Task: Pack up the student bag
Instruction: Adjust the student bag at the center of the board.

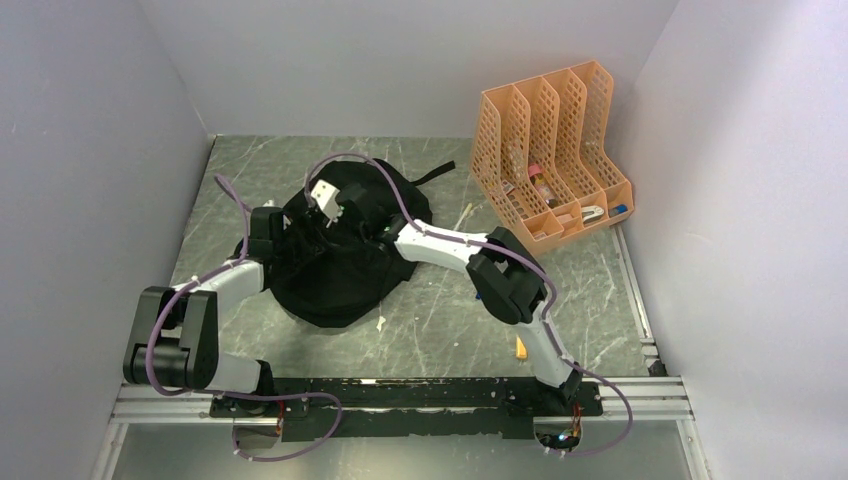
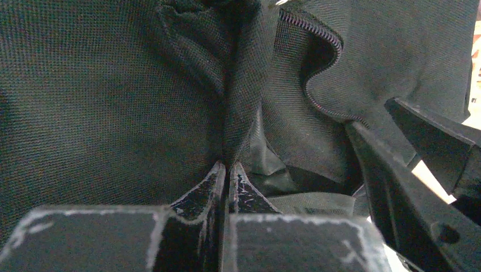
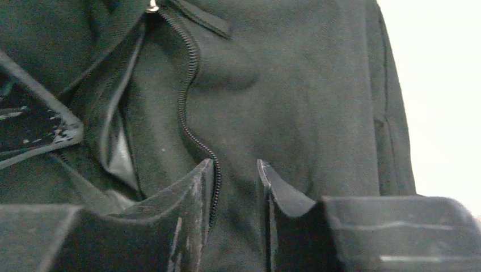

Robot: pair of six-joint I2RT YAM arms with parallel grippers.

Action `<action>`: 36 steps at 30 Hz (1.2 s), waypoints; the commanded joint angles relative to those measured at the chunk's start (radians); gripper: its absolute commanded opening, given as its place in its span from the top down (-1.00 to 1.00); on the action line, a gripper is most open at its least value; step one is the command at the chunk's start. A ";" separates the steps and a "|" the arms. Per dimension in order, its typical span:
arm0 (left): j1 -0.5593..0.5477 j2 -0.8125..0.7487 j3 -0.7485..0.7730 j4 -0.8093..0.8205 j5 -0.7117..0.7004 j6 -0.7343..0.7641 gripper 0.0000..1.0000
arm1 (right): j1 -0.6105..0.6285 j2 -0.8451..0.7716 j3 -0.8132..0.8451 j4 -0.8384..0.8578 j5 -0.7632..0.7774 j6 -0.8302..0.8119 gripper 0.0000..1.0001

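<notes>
Early in the packing job, the student bag [image 1: 335,280] lies slumped on the marbled table [image 1: 440,310], left of centre and just ahead of both arms, with its zipper [image 3: 190,73] already parted and a strip of dark lining showing in the gap. The left gripper [image 2: 227,170] is clenched on a raised fold of the bag's black fabric beside that opening, apparently holding the mouth up. The right gripper [image 3: 235,170] hovers at the zip edge with its fingers apart, the teeth running past one of them, and nothing yet clamped between them. No item can be seen inside the bag. Supplies sit in the orange file organiser [image 1: 550,140] at the far right, well apart from the bag, and a small orange object [image 1: 521,348] lies on the table near the right arm, so by the look of it the loading itself remains to be done. Seen from above, the floppy bag's long axis seems to run from near left to far right, its opening facing upward and a strap trailing toward the organiser.
</notes>
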State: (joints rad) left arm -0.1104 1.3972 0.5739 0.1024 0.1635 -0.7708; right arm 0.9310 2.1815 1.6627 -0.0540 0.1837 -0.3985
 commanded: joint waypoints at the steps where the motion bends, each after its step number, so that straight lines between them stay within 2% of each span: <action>1: -0.002 0.016 -0.010 -0.054 0.028 0.025 0.90 | -0.001 -0.039 -0.041 0.156 0.147 0.040 0.35; 12: -0.002 -0.018 0.004 -0.061 0.070 0.007 0.90 | 0.002 -0.100 -0.094 0.228 0.167 0.119 1.00; 15: -0.002 -0.051 0.004 -0.020 0.126 -0.025 0.85 | 0.002 -0.161 -0.164 0.305 0.174 0.151 1.00; 17: -0.002 -0.075 0.012 -0.004 0.147 -0.046 0.74 | 0.001 -0.202 -0.203 0.344 0.153 0.164 1.00; 23: -0.002 -0.119 0.066 -0.050 0.153 -0.064 0.51 | 0.002 -0.263 -0.232 0.367 0.072 0.186 1.00; 29: -0.002 -0.164 0.096 -0.085 0.147 -0.066 0.35 | 0.002 -0.273 -0.263 0.400 0.089 0.184 1.00; 33: -0.002 -0.177 0.109 -0.137 0.138 -0.053 0.10 | 0.002 -0.266 -0.266 0.397 0.102 0.187 1.00; 36: -0.002 -0.192 0.102 -0.158 0.136 -0.055 0.08 | 0.002 -0.267 -0.269 0.399 0.101 0.199 1.00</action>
State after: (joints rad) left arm -0.1085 1.2362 0.6537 -0.0032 0.2802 -0.8272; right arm 0.9375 1.9564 1.3998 0.2573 0.2554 -0.2180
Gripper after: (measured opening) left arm 0.460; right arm 0.018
